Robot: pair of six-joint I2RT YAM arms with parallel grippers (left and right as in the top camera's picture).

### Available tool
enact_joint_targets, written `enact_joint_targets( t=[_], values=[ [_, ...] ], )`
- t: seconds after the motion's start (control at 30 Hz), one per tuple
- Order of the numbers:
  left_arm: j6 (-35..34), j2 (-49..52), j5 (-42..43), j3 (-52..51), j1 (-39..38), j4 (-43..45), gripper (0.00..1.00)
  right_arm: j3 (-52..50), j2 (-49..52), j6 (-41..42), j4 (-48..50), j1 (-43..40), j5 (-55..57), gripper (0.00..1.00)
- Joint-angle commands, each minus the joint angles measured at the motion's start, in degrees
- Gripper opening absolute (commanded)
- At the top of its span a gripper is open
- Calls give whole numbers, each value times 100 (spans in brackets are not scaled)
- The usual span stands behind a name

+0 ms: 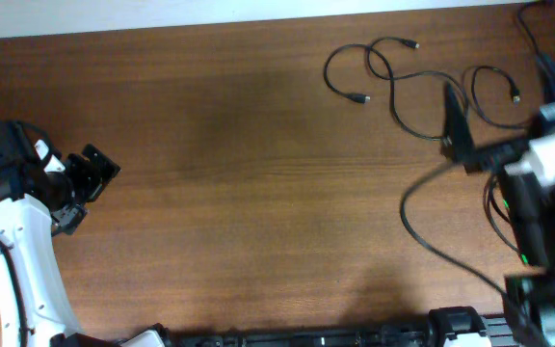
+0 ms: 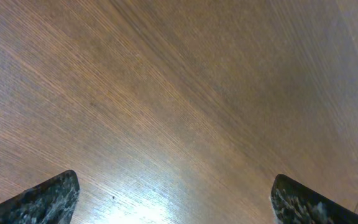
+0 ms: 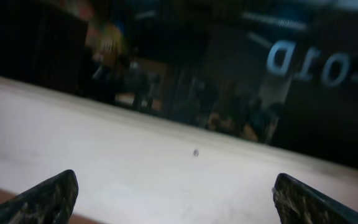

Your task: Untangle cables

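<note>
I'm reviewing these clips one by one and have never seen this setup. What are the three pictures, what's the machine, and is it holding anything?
The machine is two robot arms at a wooden table. The top picture looks straight down from above; the other two come from small cameras on each wrist, with the dark finger tips at the bottom corners.

From above, the left gripper sits at the left edge over bare wood, open and holding nothing. The right gripper is at the right, near thin black cables looped across the far right of the table. Its fingers stand apart in its wrist view, which points off the table at a blurred room; no cable shows between them.
</note>
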Motion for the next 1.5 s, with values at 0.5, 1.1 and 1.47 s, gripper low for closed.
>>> enact_joint_targets(
  t=[0.5,1.1,1.47],
  values=[
    [-52,-76,-17,72,20,4,99,-319,-3775,-26,-446,-310,-376,99],
    [-52,-76,-20,72,20,4,99,-3985,-3724,398,-452,-107,920,99],
    [-52,-76,-20,72,20,4,99,-5451,-3724,391,-151,-107,922,99]
  ],
)
